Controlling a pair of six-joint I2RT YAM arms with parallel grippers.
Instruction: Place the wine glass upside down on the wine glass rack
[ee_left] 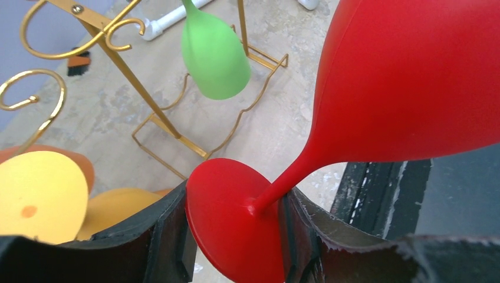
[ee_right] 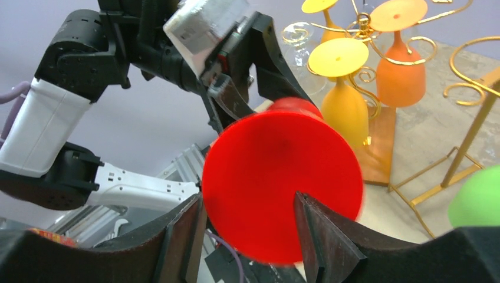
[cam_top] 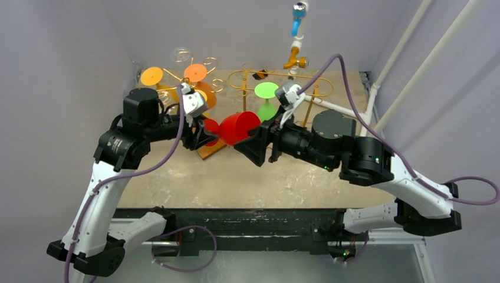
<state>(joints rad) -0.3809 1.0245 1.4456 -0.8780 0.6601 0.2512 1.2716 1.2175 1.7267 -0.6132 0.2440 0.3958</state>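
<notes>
Ahead of my right gripper [ee_right: 247, 200] the red glass [ee_right: 265, 159] is smeared along its edge and hides its stem; past my left gripper [ee_left: 236, 194] its bowl runs off-frame.

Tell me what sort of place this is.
Probably a robot test cell: plain purple walls around a small tabletop, two robot arms bolted at its edge, gold racks hung with coloured wine glasses.

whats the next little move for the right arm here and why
Probably ease the right hand straight back off the red wine glass. Its jaws look parted at the bowl, while the left hand pinches the foot, so the left arm seems to be carrying the glass.
</notes>
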